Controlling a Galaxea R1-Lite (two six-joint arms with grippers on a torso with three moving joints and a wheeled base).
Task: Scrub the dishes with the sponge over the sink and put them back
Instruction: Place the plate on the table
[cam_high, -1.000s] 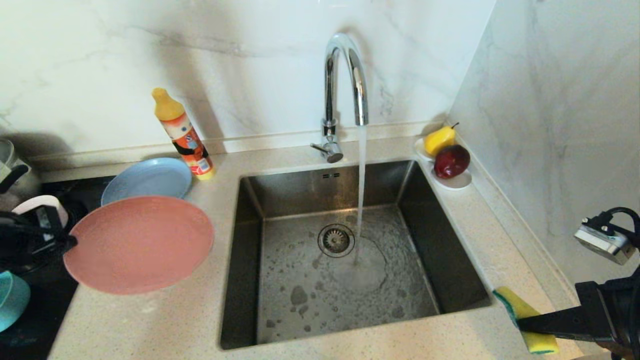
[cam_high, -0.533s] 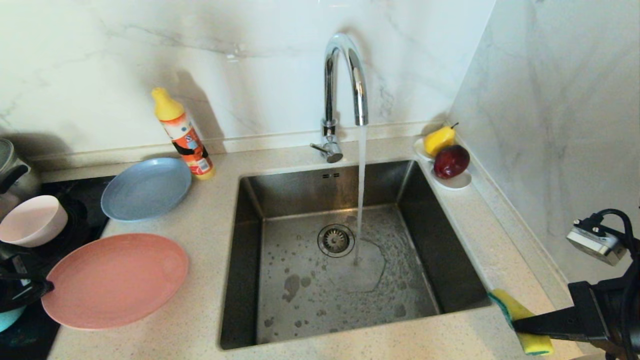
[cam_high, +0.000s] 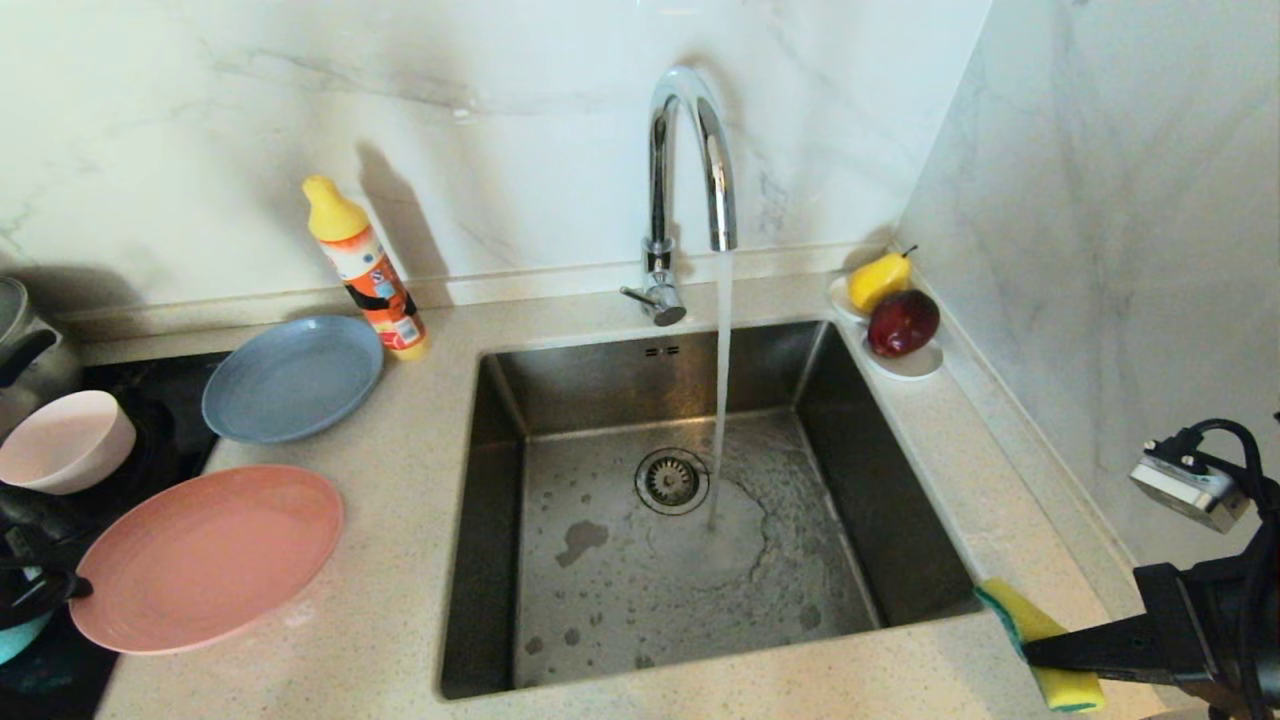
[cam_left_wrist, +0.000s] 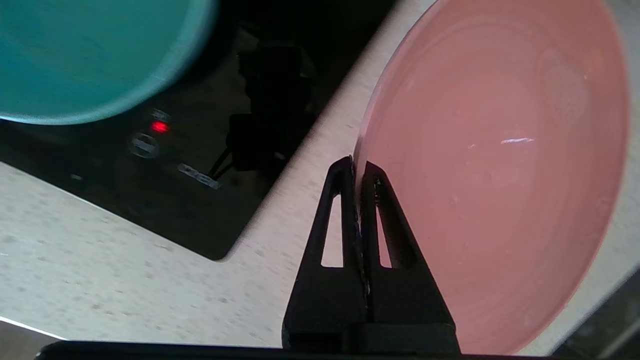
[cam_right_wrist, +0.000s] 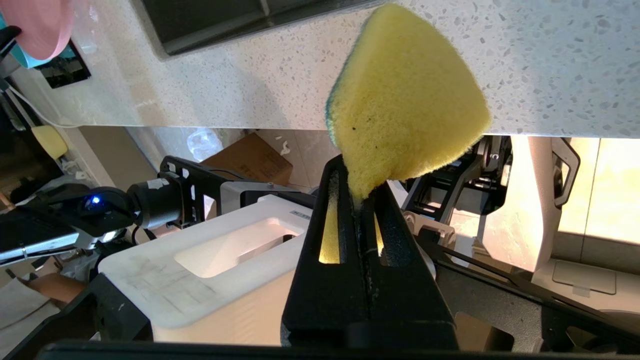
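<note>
The left pincer (cam_left_wrist: 356, 167) pinches the rim of the pink plate (cam_high: 205, 557), which lies on the worktop (cam_high: 390, 600) at the near left. The right pincer (cam_right_wrist: 357, 192) is pressed tight on the yellow sponge (cam_high: 1040, 645), near the sink's (cam_high: 480, 520) near right corner. Water runs from the faucet (cam_high: 690, 160). The grey-blue plate (cam_high: 292, 378) sits farther back.

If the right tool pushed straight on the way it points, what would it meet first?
Probably the counter near its front edge: the right tool, shut on the sponge, aims mostly downward, though depth is unclear.
</note>
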